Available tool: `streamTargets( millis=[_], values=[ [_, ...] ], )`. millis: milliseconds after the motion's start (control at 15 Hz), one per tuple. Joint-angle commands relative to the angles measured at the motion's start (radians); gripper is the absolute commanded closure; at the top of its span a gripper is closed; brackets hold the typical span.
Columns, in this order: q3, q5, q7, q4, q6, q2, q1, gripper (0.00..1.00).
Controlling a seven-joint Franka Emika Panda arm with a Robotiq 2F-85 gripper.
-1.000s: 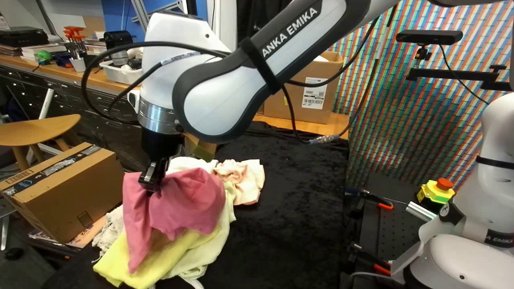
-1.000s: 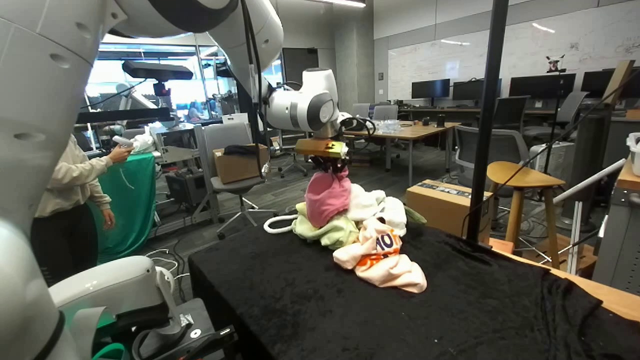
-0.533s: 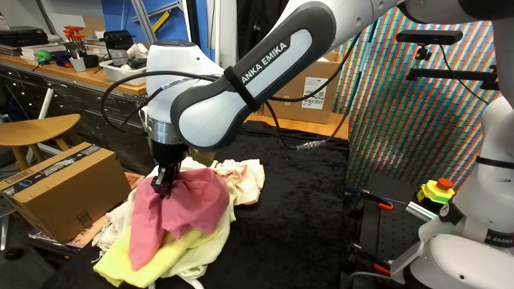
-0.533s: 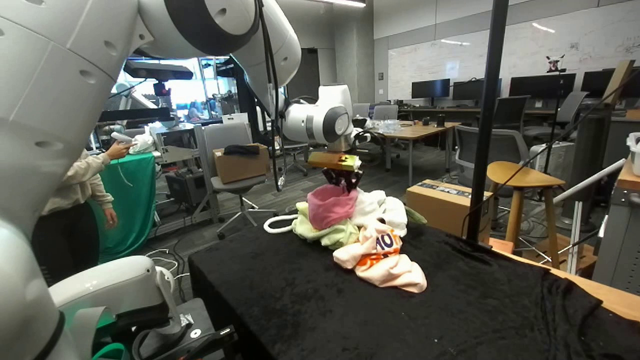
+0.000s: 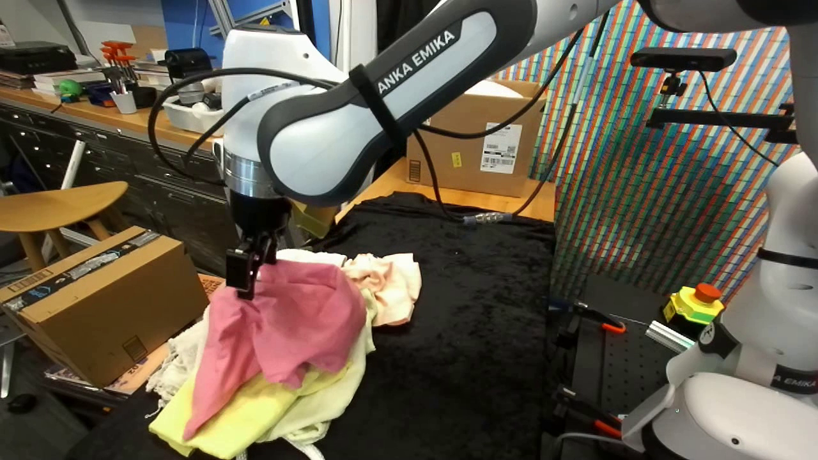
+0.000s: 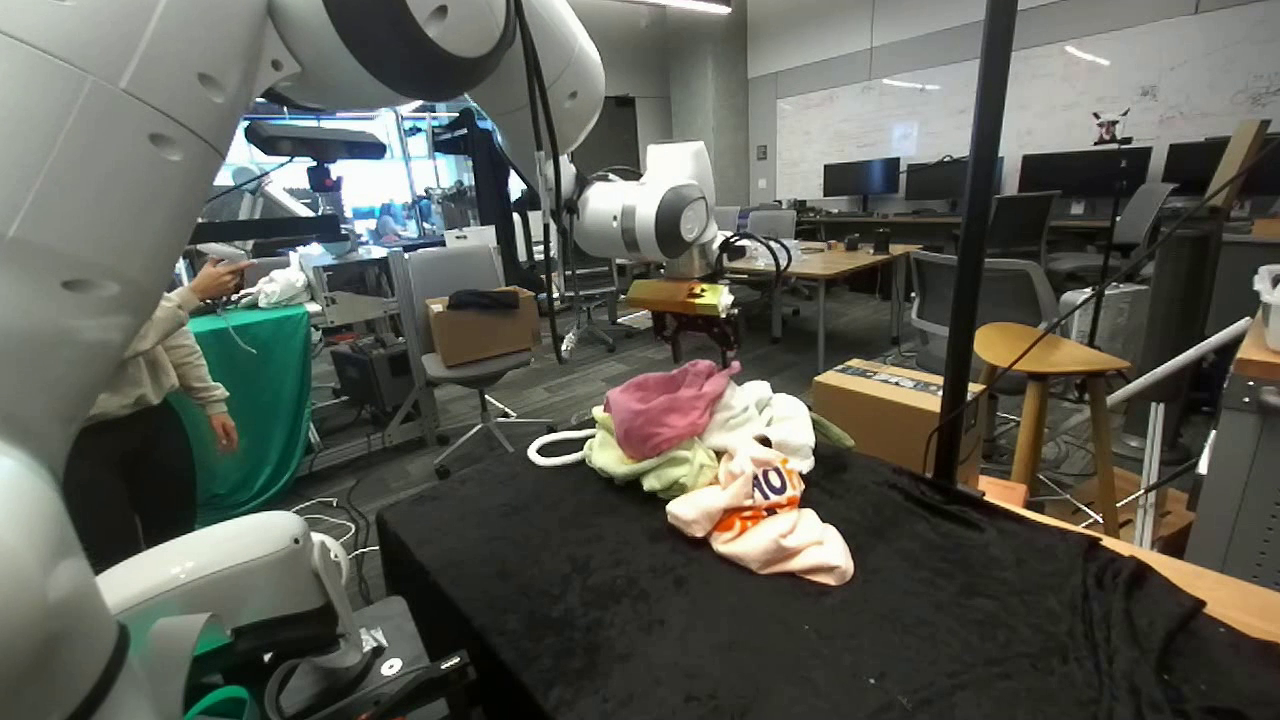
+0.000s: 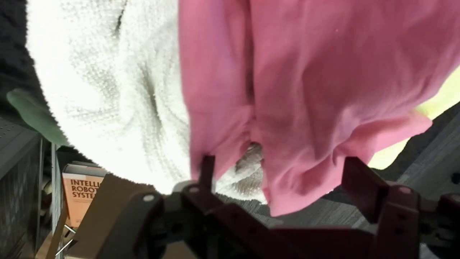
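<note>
The black two-finger gripper (image 7: 278,160) has its jaws spread wide, holding nothing, tips right by the crumpled rose-pink fabric (image 5: 307,313) (contact w/ it: can't tell). The fabric's draped atop a soft yellow cloth (image 5: 252,406), next to a fuzzy white cloth (image 7: 107,72), on a black velvety tbl cover (image 5: 460,358).

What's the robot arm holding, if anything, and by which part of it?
Nothing is held: the tool stands open at the pink cloth without gripping any of it.
</note>
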Motion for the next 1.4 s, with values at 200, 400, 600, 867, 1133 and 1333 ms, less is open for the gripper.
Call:
streamTargets(
  millis=[200, 400, 600, 867, 1133, 1333],
  values=[
    [-0.022, -0.005, -0.014, -0.075, 0.007, -0.122, -0.07, 0.0],
    [-0.044, 0.004, -0.036, -0.145, 0.02, -0.161, -0.126, 0.0],
    [-0.074, -0.004, -0.049, -0.226, 0.03, -0.183, -0.179, 0.0],
    [-0.099, 0.006, -0.075, -0.303, 0.026, -0.177, -0.24, 0.0],
    [-0.103, 0.017, -0.083, -0.356, 0.021, -0.177, -0.276, 0.0],
    [-0.096, 0.031, -0.089, -0.383, 0.015, -0.18, -0.289, 0.0]
  ],
)
